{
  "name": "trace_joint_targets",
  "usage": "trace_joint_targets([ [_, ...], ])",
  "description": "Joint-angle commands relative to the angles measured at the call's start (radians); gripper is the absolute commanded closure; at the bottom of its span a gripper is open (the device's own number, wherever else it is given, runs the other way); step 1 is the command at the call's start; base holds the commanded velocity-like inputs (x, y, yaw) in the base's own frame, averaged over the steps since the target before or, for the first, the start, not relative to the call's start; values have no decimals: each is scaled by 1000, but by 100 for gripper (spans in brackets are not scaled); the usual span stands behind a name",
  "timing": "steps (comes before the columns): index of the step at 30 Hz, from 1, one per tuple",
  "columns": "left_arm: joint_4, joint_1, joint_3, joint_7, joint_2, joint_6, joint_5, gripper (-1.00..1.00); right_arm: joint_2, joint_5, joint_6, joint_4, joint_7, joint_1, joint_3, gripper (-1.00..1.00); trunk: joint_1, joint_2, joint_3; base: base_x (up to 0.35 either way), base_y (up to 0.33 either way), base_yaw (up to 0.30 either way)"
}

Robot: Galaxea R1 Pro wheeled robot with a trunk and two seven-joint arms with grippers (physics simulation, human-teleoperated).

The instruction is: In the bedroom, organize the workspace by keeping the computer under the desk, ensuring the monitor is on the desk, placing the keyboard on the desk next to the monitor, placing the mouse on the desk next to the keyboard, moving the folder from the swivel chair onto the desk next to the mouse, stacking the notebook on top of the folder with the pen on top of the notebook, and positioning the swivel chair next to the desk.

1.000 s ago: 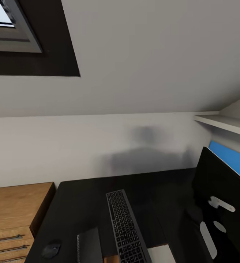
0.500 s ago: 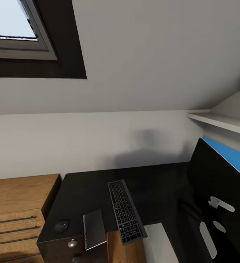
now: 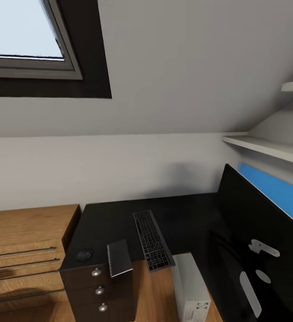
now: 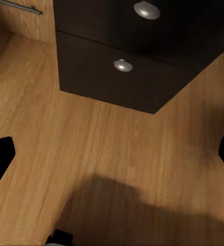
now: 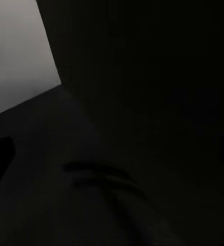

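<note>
The black desk (image 3: 186, 210) stands against the white wall. On it lie the black keyboard (image 3: 152, 239), the dark grey notebook (image 3: 119, 258) overhanging the front edge, and the small dark mouse (image 3: 84, 255). The light computer (image 3: 192, 288) stands under the desk. The monitor (image 3: 249, 223) looms at the right, close to me, screen side showing, with a bright blue strip (image 3: 276, 194) along its upper edge. My left gripper (image 4: 112, 159) is open over the wood floor. The right wrist view is nearly black, with a dark finger (image 5: 0, 156) at its edge.
Black drawers (image 3: 97, 290) with round silver knobs sit under the desk's left end, and also in the left wrist view as drawers (image 4: 137, 56). A wooden dresser (image 3: 26, 232) adjoins the desk at the left. White shelves (image 3: 267, 147) and a roof window (image 3: 21, 36) are above.
The whole head view has pulled back from the desk: the drawers, floor and computer have come into sight. The monitor has kept its place at the right of the picture.
</note>
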Motion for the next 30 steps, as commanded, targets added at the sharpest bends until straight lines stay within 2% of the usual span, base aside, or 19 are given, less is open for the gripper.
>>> trace_joint_targets([
  [1, 1, 0, -5, -7, 0, -2, 11, -100, -1, -10, -6, 4, -3, 0, 3, -100, 0, -1, 0, -329, 0, 0],
  [18, 1, 0, -7, -7, -1, -2, 11, -100, -1, -10, -6, 17, -3, 0, 8, -100, 0, -1, 0, -316, 82, 0],
  [25, 1, 0, -7, -7, -1, -2, 11, -100, -1, -10, -6, 17, -3, 0, 8, -100, 0, -1, 0, -90, 23, 0],
  [30, 1, 0, -7, -7, -1, -2, 11, -100, -1, -10, -6, 17, -3, 0, 17, -100, 0, -1, 0, 68, 66, 0],
])
